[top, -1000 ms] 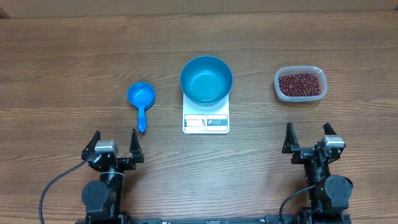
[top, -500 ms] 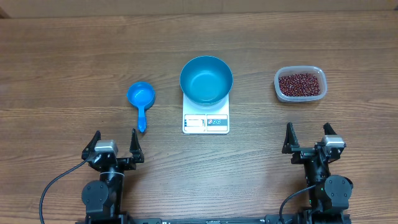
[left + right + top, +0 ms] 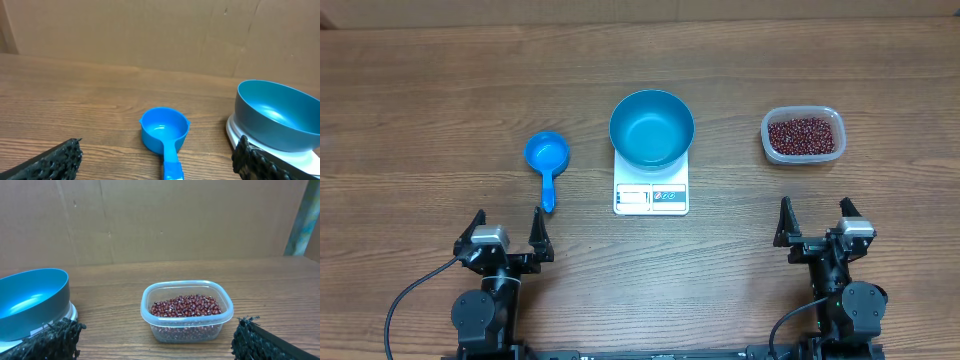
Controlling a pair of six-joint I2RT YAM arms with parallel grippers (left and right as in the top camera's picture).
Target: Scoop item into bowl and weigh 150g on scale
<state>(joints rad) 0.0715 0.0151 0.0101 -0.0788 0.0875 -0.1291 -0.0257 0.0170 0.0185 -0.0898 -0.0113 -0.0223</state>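
Both jaws released and spread wide, nothing between them. Left gripper (image 3: 506, 222) is parked at the near edge of the table (image 3: 420, 100), left of centre. Right gripper (image 3: 814, 215) is parked at the near edge too, toward the right corner. Neither touches any object.

Scale (image 3: 651, 197) sits about mid-table, its display window and button panel facing the near edge. Bowl (image 3: 652, 125) rests on the scale, covering its back part and overhanging both sides and the far end. Only the front panel strip shows from overhead. The bowl's inside shows as smooth plain blue.

Beans (image 3: 804, 135) are heaped in a clear tub (image 3: 765, 135) toward the right edge of the table, level with the bowl and well apart from the scale. In the right wrist view the tub lies straight ahead between the fingers, with the bowl and scale at the left margin.

Blue scoop (image 3: 547, 155) lies left of the scale, not touching it, mouth up. Its cup points toward the far edge and its handle toward the near edge. The handle tip is near the left gripper's inner finger, with a gap between them.

A brown cardboard panel (image 3: 175, 220) stands behind the far edge.
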